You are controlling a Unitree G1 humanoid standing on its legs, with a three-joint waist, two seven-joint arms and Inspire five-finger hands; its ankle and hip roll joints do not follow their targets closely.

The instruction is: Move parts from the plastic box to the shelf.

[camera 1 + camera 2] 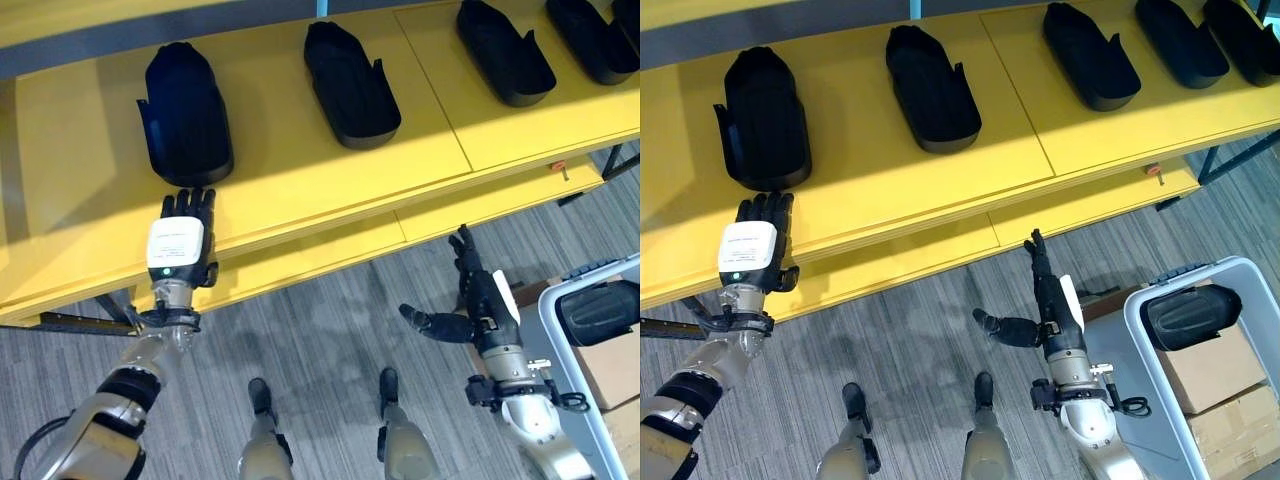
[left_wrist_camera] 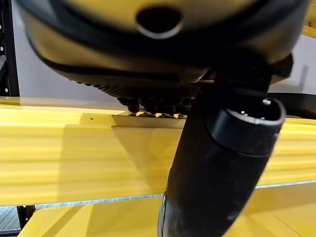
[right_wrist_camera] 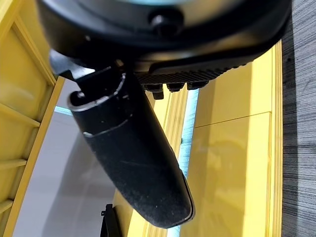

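The right hand (image 1: 1052, 300) hangs spread and empty, the pale plastic box (image 1: 1142, 330) holding a black part (image 1: 1190, 315) beside it. The left hand (image 1: 180, 245) lies flat-fingered on the yellow shelf (image 1: 300, 190), fingertips touching a black moulded part (image 1: 185, 115).

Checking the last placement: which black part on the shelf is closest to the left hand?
The leftmost black part on the yellow shelf; the left hand lies flat just below its near end. The other parts sit further right.
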